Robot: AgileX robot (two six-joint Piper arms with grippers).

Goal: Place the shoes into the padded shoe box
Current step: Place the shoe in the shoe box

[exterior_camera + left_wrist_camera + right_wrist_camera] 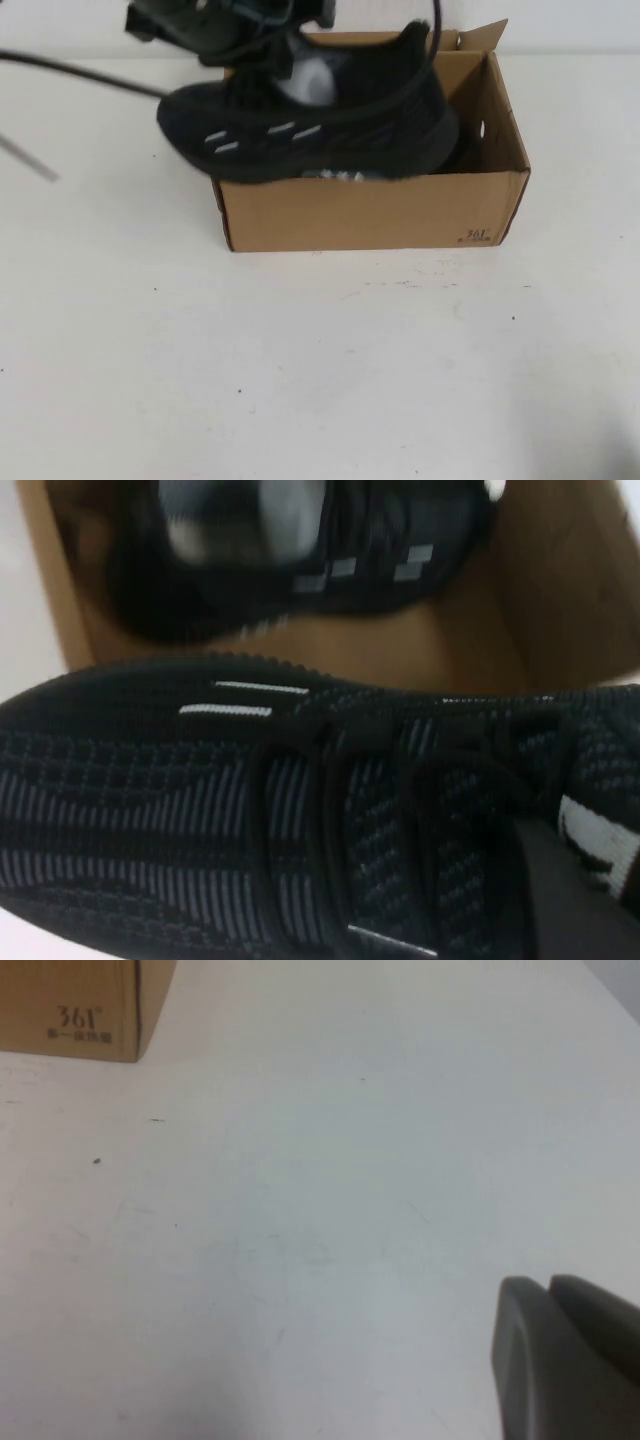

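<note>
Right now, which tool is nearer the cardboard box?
Left. The left tool is above the box's far left side, carrying a sneaker over it. The right tool is off over bare table, away from the box's logo corner.

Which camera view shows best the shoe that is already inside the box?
The left wrist view: the boxed shoe lies beyond the shoe that the left gripper carries. The high view hides it. The right wrist view shows only the right gripper over the table and a corner of the box.
</note>
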